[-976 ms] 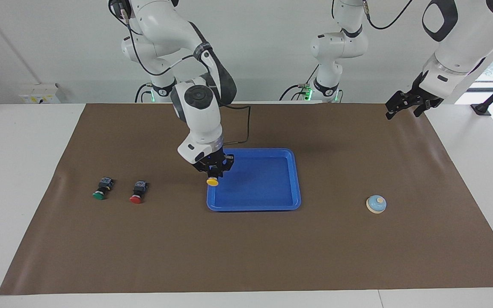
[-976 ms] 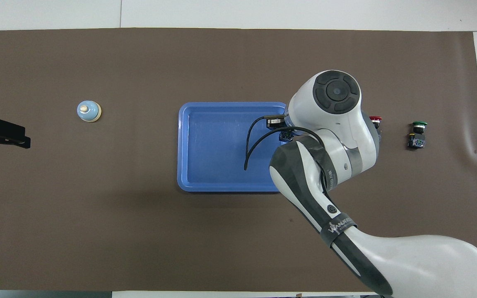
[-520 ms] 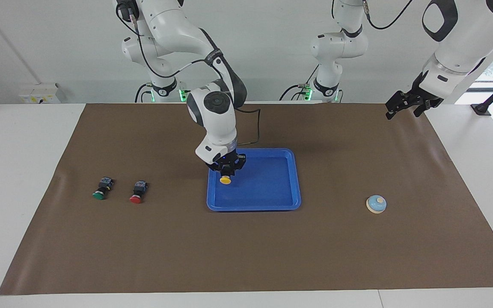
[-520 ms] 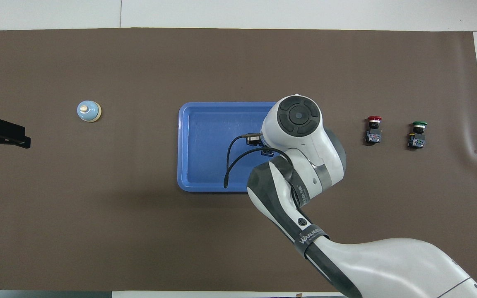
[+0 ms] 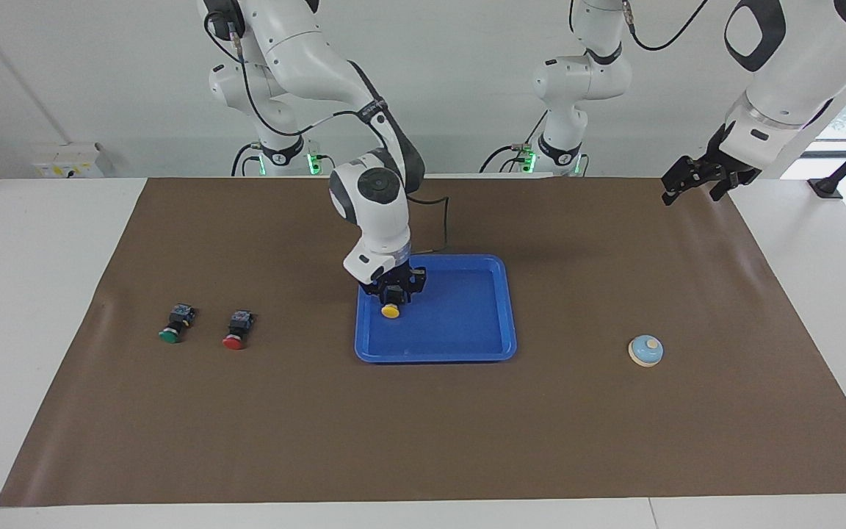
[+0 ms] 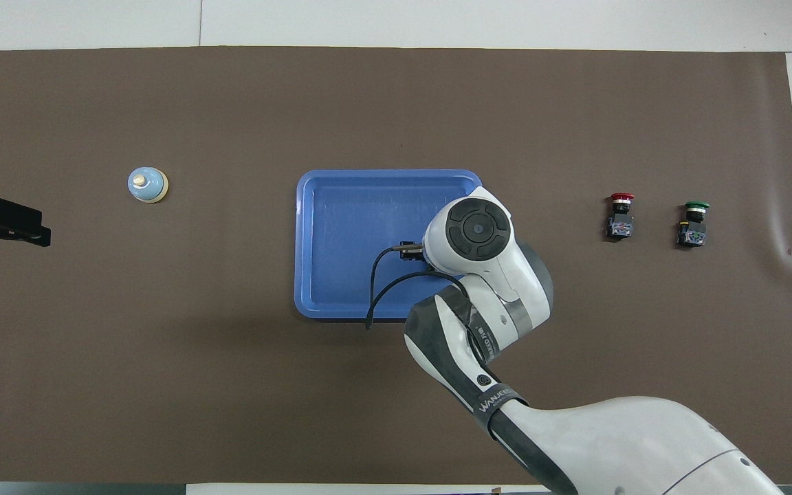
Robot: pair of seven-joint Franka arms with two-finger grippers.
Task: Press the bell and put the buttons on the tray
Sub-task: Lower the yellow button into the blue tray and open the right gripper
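A brown mat (image 5: 423, 411) covers most of a white table (image 5: 34, 294), its edge toward the right arm's end slightly rippled, and a plain pale wall (image 5: 467, 73) rises at the robots' end, with a small wall socket box (image 5: 70, 160) low on it. The blue tray (image 5: 467, 345) lies near the middle of the mat. The right gripper (image 5: 392, 294) is down inside the tray, at the side toward the right arm's end, its fingers opening around the black body of the yellow button (image 5: 391, 311), whose cap points away from the robots; whether the button touches the tray floor cannot be told. From overhead the arm's wrist hides both gripper and button. The red button (image 5: 236, 330) and the green button (image 5: 174, 324) lie on their sides on the mat toward the right arm's end, the red one nearer the tray, well apart from it. The bell (image 5: 645, 350) sits upright on the mat toward the left arm's end. The left gripper (image 5: 691, 180) waits in the air over the mat's corner at that end; its fingers are wide open.
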